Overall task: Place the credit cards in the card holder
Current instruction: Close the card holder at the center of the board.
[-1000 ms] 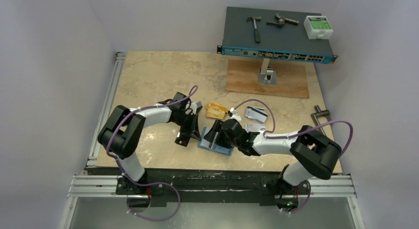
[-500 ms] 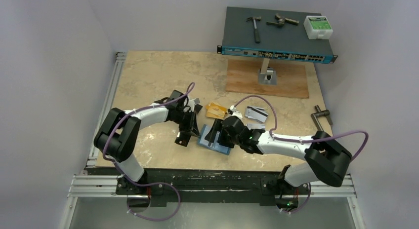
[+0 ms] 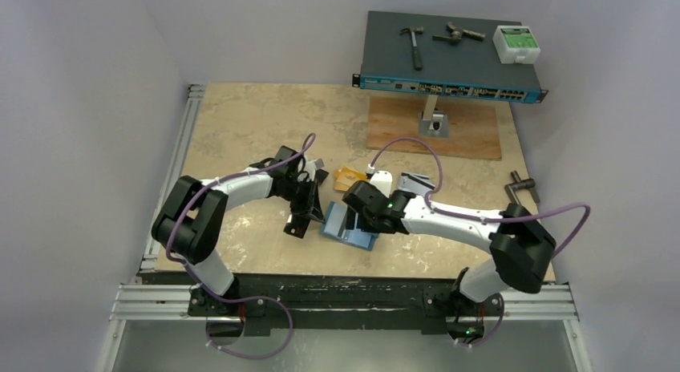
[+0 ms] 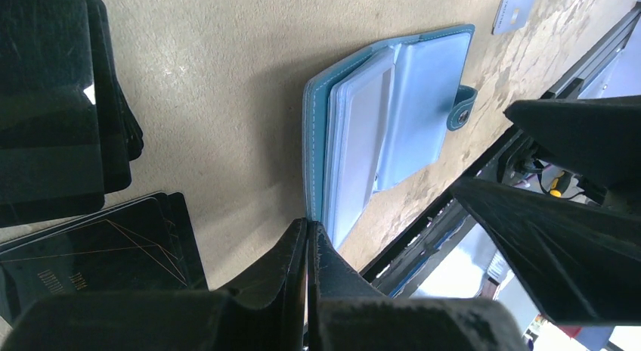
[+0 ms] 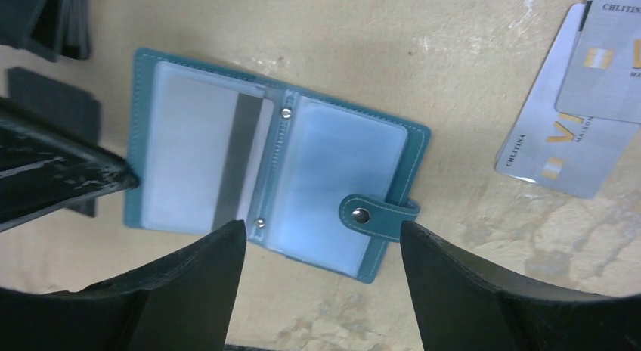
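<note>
While the open card holder [image 5: 332, 177] at mid-frame seemingly holds one card (dark stripe showing), silver cards [image 5: 574, 132] and black cards [image 4: 53, 101] wait outside; left fingers [image 4: 295, 268] sit together at its edge, right fingers [image 5: 196, 283] apart, empty.

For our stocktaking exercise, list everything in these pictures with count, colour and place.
card holder: one, teal, open on the table
orange-gold cards: small pile, orange-gold, just beyond the holder
silver-white cards: at least two, silver-white, right of the holder
black cards: several, glossy black, left of the holder
network switch: one, dark grey, blue front, raised at the far edge
hammer: one, dark grey, on the switch
metal tool: one, grey, on the switch
white box: one, white, green label, on the switch
wooden board: one, brown, under the switch
left pincer: one, black, shut, at the holder's edge
right pincer: one, black, open above the holder
</note>
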